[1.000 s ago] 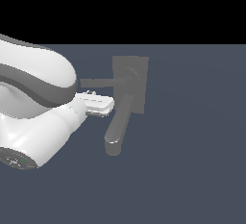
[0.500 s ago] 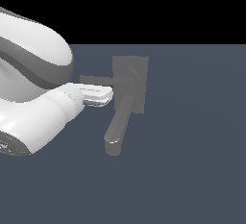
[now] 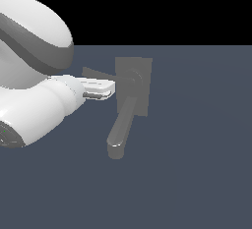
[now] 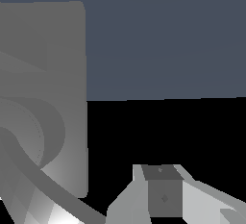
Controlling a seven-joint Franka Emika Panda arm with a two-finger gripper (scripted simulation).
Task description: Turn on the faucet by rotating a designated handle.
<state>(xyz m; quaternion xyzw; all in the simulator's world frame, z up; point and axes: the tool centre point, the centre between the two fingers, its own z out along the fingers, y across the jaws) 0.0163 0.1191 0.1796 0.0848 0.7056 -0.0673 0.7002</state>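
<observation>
The grey faucet stands on its flat back plate, and its thick spout slopes down toward the exterior view's left. The handle, a thin flat bar, sticks out from the round hub toward the exterior view's left. My gripper sits just under the handle and beside the back plate's edge, very near the bar or touching it. The jaws look nearly shut. The wrist view shows the back plate close up and one of my fingers.
The white arm fills the exterior view's left side. The faucet rests on a plain blue-grey floor, with black background behind it.
My gripper has risen from below the handle to just under it. The handle's free end looks a little higher than a second ago.
</observation>
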